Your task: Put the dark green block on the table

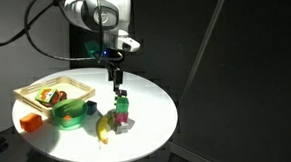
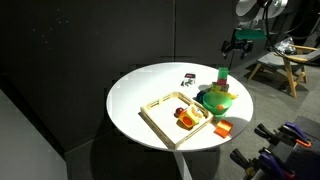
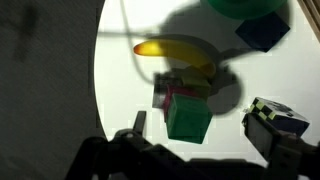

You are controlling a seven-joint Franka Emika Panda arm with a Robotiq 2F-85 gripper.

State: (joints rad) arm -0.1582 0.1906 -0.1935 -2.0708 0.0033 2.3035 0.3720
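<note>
Both fingers of your black gripper are spread wide and grip nothing. The small dark green block sits just below and between them, touched by neither. It rests on top of a pink cube, not on the large round white table. A yellow banana lies just beside the stack, on its near left. Further left in an exterior view stands a round green bowl. A shallow wooden tray is behind it, and a small orange block sits near the table's left edge.
</note>
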